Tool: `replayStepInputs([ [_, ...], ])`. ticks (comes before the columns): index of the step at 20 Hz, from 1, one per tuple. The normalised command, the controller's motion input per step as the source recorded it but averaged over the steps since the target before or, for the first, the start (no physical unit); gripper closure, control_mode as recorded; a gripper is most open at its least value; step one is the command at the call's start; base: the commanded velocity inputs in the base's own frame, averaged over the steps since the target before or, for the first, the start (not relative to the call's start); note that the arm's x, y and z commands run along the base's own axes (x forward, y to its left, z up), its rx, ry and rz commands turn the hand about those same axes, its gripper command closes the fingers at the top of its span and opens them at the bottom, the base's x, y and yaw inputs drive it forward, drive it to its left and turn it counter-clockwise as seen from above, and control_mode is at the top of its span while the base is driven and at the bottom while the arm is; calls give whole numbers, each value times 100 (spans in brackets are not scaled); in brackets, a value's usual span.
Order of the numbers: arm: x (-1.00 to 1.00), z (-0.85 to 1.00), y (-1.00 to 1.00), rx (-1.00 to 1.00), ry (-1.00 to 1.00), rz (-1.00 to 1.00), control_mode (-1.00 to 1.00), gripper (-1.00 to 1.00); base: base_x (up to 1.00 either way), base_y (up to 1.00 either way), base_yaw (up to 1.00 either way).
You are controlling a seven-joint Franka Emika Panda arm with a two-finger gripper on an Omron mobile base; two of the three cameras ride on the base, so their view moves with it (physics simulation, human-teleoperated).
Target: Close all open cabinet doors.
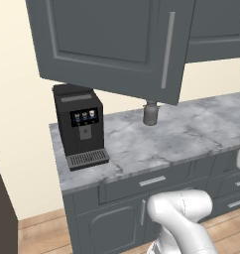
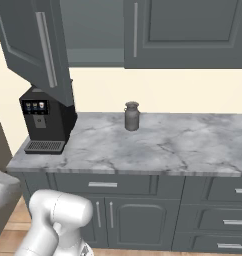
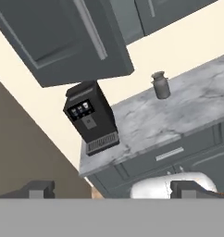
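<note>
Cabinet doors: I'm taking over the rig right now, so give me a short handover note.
Gripper: open, holding nothing, back from the counter.
Open door: swung out above the coffee machine, handle facing the robot.
Closed door: to its right, flush.
Done: nothing yet on the open door.
Left: reach up and push the open door shut.

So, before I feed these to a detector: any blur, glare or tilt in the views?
Left base view: sharp, even flat lighting, no glare on the open cabinet door. Right base view: equally crisp, soft shading under the coffee machine. Hand view: rolled, so the counter slants; slightly softer.
</note>
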Motion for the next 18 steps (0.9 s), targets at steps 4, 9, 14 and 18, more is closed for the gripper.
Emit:
replayStepInputs([
  [4,33,42,99,-24,4,-4,-100,-100,0,0,0],
  [9,26,40,96,-28,1,-9,-100,-100,0,0,0],
  [14,59,12,56,-26,-9,-9,-100,-100,0,0,0],
  [18,62,0,8,-13,-33,-7,-100,-100,0,0,0],
])
